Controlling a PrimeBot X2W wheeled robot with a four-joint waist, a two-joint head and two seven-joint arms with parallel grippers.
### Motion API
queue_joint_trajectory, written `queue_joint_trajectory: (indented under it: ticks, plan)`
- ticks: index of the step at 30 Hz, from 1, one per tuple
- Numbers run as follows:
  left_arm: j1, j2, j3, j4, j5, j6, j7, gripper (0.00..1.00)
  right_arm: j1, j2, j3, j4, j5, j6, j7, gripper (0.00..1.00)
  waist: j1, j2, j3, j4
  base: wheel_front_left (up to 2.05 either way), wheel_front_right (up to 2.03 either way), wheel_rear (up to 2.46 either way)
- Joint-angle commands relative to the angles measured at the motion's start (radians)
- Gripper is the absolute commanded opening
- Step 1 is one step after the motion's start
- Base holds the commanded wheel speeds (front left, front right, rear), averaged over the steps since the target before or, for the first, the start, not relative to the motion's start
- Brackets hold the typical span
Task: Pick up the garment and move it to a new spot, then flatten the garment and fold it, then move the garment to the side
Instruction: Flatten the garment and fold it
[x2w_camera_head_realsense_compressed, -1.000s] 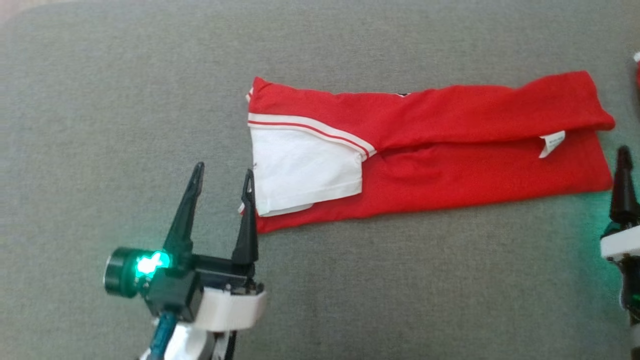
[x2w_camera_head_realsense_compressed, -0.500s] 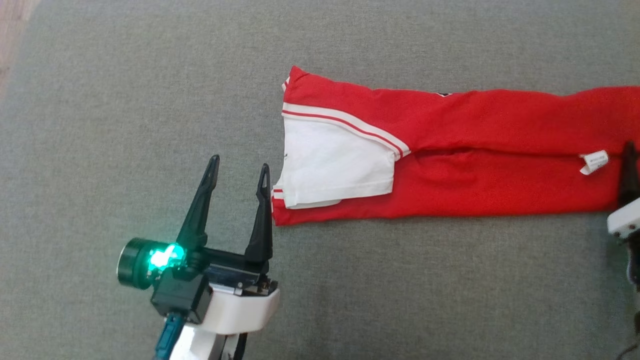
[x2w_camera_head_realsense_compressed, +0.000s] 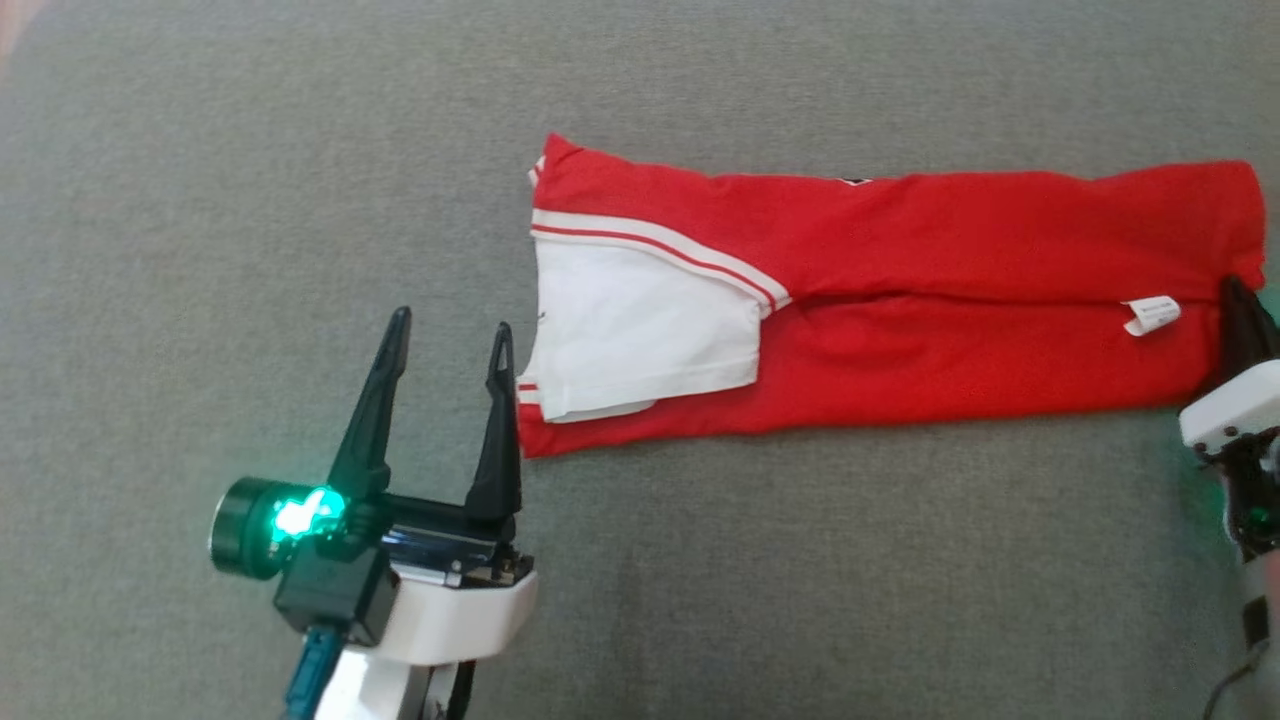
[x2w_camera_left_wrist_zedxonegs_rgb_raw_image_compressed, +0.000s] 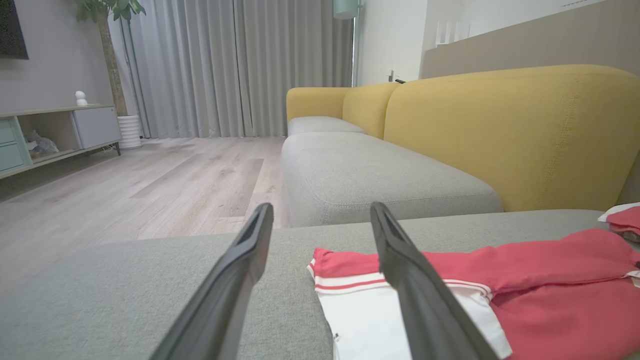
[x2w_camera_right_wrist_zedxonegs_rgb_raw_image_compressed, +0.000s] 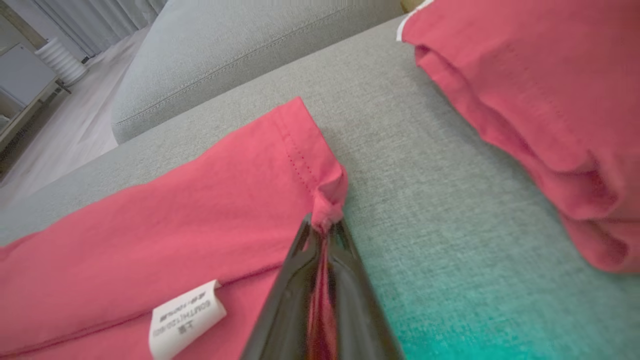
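Observation:
The garment is a red shirt with a white sleeve and striped seam, folded lengthwise into a long strip across the grey cushion. My left gripper stands open at the strip's near left corner, its right finger just left of the white sleeve edge. My right gripper is at the strip's right end, shut on a pinch of the garment's red hem. A white care label lies just left of those fingers.
The grey sofa cushion stretches all around the strip. Another folded red garment lies to the right of the right gripper. In the left wrist view a yellow sofa back rises behind and wooden floor lies beyond.
The right gripper has moved onto the strip's right end and closed on its hem. The head camera swung left then partly back. The left gripper has kept its place at the left corner.

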Motion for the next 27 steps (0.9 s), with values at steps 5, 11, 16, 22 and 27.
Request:
queue_joint_trajectory:
  ticks: [5,11,16,22,27]
  plan:
    - [0.005,-0.012,0.061,-0.035,0.019,-0.03,-0.005,1.0,0.028,-0.056,0.014,-0.055,0.004,0.007,-0.069,0.0,-0.0001,0.0,-0.001,-0.048,0.0,0.0,0.0]
    - [0.006,-0.018,0.085,-0.037,0.029,-0.051,-0.005,1.0,0.013,-0.127,-0.067,-0.122,-0.01,0.007,-0.053,0.0,-0.0001,0.0,-0.012,-0.093,0.0,0.0,0.0]
    - [0.015,-0.022,0.091,-0.029,0.036,-0.066,-0.005,1.0,0.002,-0.146,-0.101,-0.247,-0.017,0.007,0.004,0.0,-0.0001,0.0,-0.032,-0.115,0.0,0.0,0.0]
    - [0.021,-0.026,0.088,-0.019,0.039,-0.078,-0.005,1.0,0.018,-0.065,-0.087,-0.484,0.006,0.007,0.104,0.0,-0.0001,0.0,-0.056,-0.116,0.0,0.0,0.0]
    - [0.026,-0.027,0.084,-0.012,0.048,-0.093,-0.005,1.0,0.044,0.081,-0.031,-0.683,-0.017,0.007,0.182,0.0,-0.0001,0.0,-0.077,-0.095,0.0,0.0,0.0]
